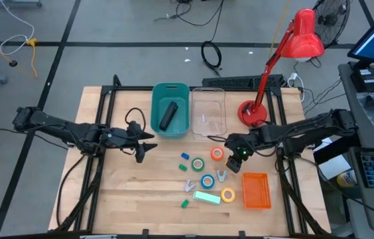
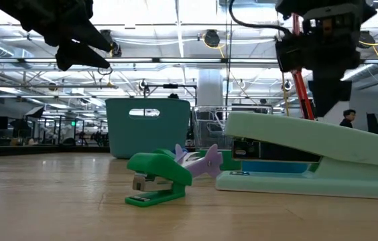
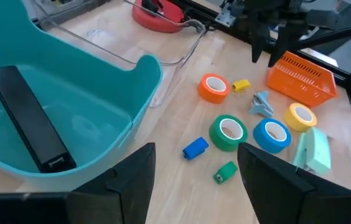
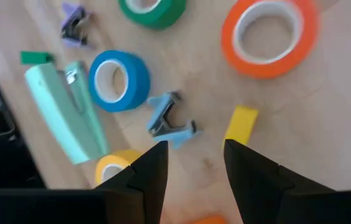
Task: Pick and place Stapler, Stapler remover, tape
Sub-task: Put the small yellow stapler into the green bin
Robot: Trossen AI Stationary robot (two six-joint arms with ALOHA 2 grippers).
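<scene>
**Observer:** Looking down from above, the black stapler (image 1: 168, 115) lies inside the teal bin (image 1: 157, 93), so that item seems done. The tape rolls sit out on the wooden table (image 1: 107, 199): orange tape (image 1: 217, 154), green tape (image 1: 198, 163), blue tape (image 1: 207, 180) and yellow tape (image 1: 228, 195).

**Engineer:** And the grippers?

**Observer:** The right gripper (image 1: 235, 162) hovers above the table just beside the orange roll, its fingers parted with nothing between them. The left gripper (image 1: 144, 147) hangs in the air near the bin, fingers also apart and empty.

**Engineer:** How would the tape handle?

**Observer:** Probably light and rigid, with smooth sides that could slip. One finger down the core and one outside the wall looks safest. The blue staple remover (image 4: 170, 122) is small and likely springy, so pinching its two flat wings seems best.

**Engineer:** The surroundings?

**Observer:** Bare, flat wood, likely decent friction. A clear tray (image 1: 208, 113) sits next to the bin, an orange basket (image 1: 256, 190) near the yellow roll, a mint stapler (image 1: 207, 197) among the rolls, and a red lamp (image 1: 286, 60) behind. Beyond is an open workshop.
</scene>
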